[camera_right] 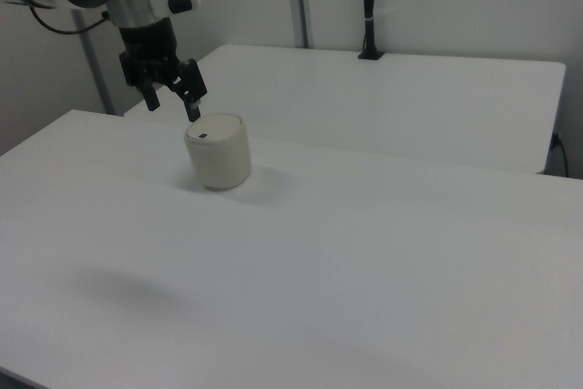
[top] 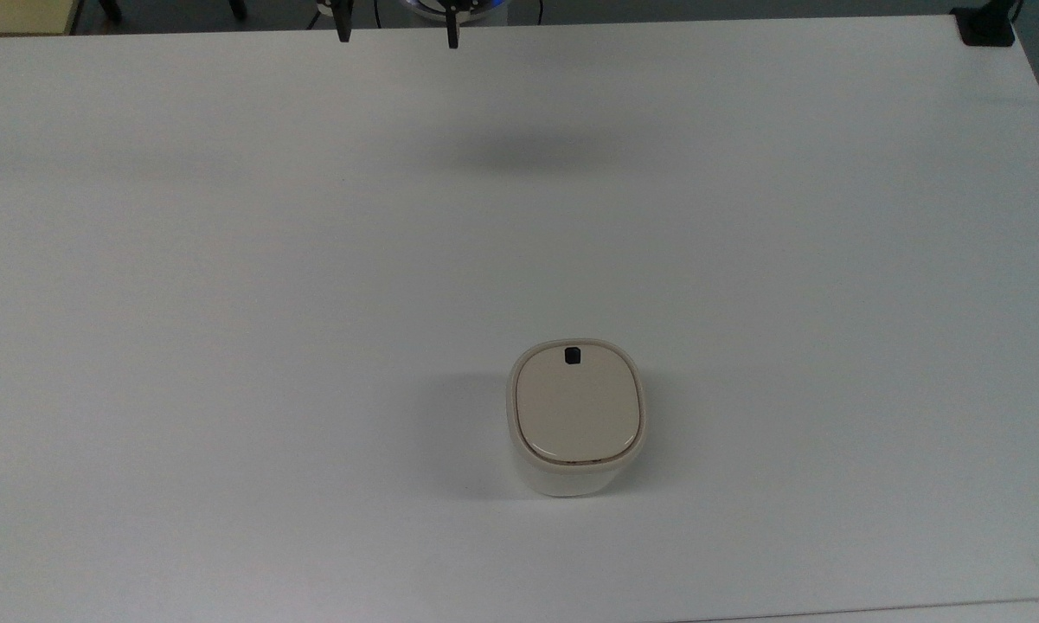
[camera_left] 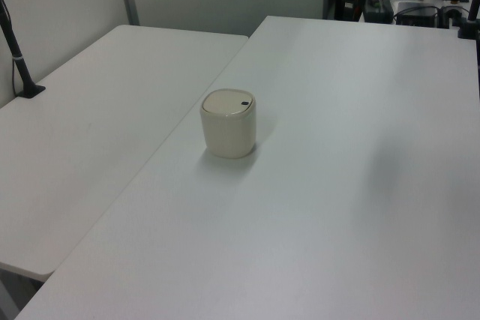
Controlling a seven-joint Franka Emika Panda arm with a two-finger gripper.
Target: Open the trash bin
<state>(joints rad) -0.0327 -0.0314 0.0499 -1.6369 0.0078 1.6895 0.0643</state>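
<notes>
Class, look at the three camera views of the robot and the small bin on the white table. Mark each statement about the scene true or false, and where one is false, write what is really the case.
1. The trash bin's lid is shut. True.
2. The gripper is clamped on the bin. False: its fingers are spread open and empty, and in the top view they sit at the table's far edge, away from the bin.
3. A small black button sits near one edge of the lid. True.
4. The bin lies tipped on its side. False: it stands upright on the white table.
5. Several other objects crowd the bin. False: it stands alone on that table.
</notes>
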